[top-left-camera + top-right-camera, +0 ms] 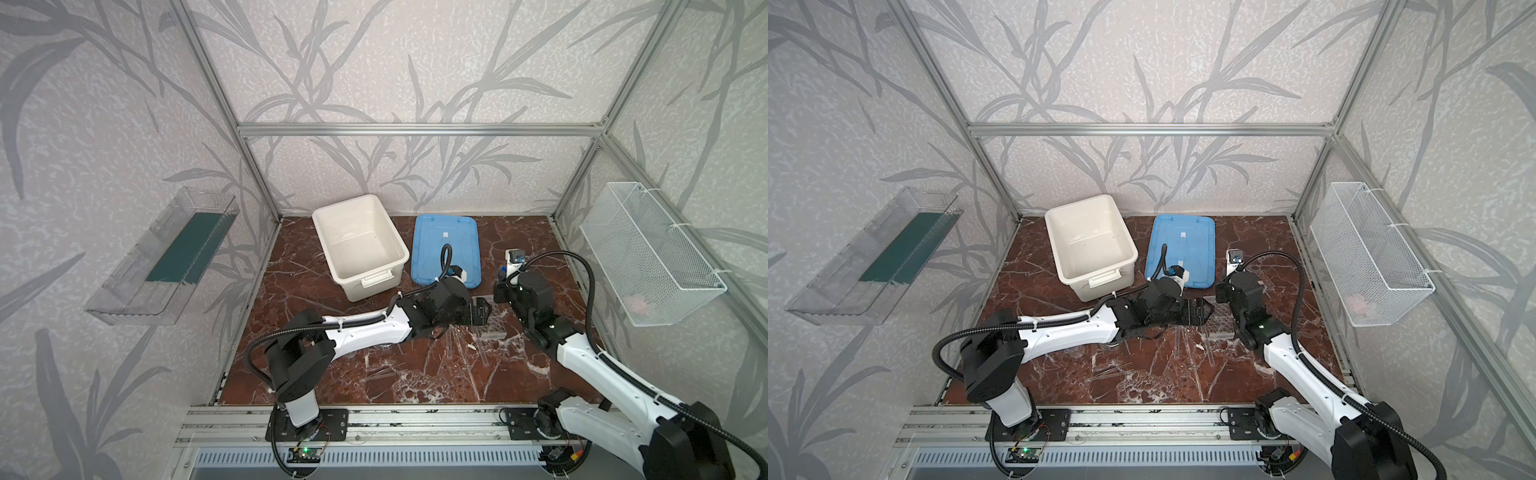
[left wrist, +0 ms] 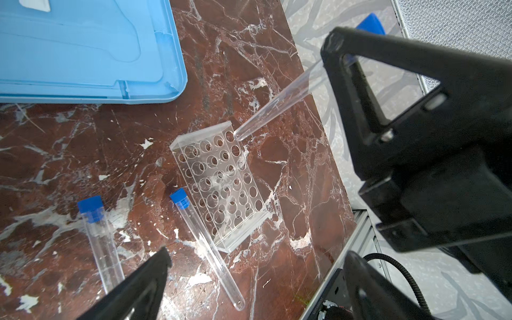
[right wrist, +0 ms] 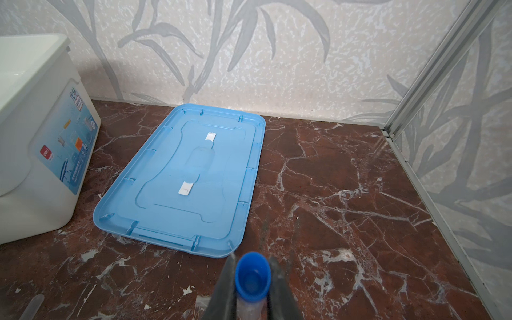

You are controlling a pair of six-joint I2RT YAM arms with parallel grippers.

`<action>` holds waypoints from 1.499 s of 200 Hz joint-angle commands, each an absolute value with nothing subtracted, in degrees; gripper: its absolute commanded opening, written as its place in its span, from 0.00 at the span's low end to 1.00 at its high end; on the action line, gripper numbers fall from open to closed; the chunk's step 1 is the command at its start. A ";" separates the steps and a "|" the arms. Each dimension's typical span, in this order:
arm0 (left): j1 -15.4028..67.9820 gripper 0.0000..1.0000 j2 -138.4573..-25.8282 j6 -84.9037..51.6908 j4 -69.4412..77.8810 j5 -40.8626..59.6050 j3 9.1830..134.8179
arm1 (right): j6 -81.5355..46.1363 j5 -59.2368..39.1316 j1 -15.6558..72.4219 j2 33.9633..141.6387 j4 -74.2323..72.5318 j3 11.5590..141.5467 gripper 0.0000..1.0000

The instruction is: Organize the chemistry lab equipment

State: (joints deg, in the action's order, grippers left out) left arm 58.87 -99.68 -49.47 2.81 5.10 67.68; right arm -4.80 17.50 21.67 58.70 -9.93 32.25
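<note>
My right gripper (image 3: pixel 252 279) is shut on a clear test tube with a blue cap (image 3: pixel 252 275), held upright. In the left wrist view that held tube (image 2: pixel 277 108) slants down, and its round tip sits right at a corner hole of the clear many-holed rack (image 2: pixel 219 188). Two more capped tubes lie flat on the marble next to the rack, one close (image 2: pixel 207 249) and one farther off (image 2: pixel 101 243). My left gripper (image 2: pixel 255 277) hovers open above them, holding nothing. In both top views the two grippers (image 1: pixel 482 311) (image 1: pixel 502 282) meet over the rack (image 1: pixel 492 328) (image 1: pixel 1221 324).
A white tub (image 1: pixel 395 230) stands at the back with a flat blue lid (image 1: pixel 446 245) beside it. A wire basket (image 1: pixel 648 253) hangs on the right wall and a clear shelf (image 1: pixel 166 257) on the left wall. Faint thin clear rods (image 1: pixel 378 374) lie toward the front.
</note>
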 commanded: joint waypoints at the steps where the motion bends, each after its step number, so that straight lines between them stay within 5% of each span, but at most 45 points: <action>1: 59.02 0.99 -101.11 -48.73 2.50 5.29 69.18 | -6.04 17.57 20.72 59.41 -14.54 30.87 0.17; 169: 59.68 0.99 -101.34 -50.39 3.23 2.73 65.93 | -8.75 15.32 18.80 65.65 -17.57 27.82 0.20; 215: 60.40 0.97 -98.76 -50.10 -2.20 -2.76 64.87 | -10.13 13.73 18.81 62.55 -14.24 27.79 0.56; 245: 61.02 0.85 -96.66 -49.28 -8.02 -6.29 64.80 | -11.31 15.11 18.76 57.12 -11.39 27.66 0.78; 263: 61.22 0.77 -95.71 -48.93 -13.29 -7.12 64.69 | -13.31 16.87 18.61 52.20 -5.81 29.07 1.00; 300: 61.84 0.73 -95.49 -49.31 -18.38 -4.07 63.21 | -18.65 10.47 16.18 45.80 14.46 35.95 0.99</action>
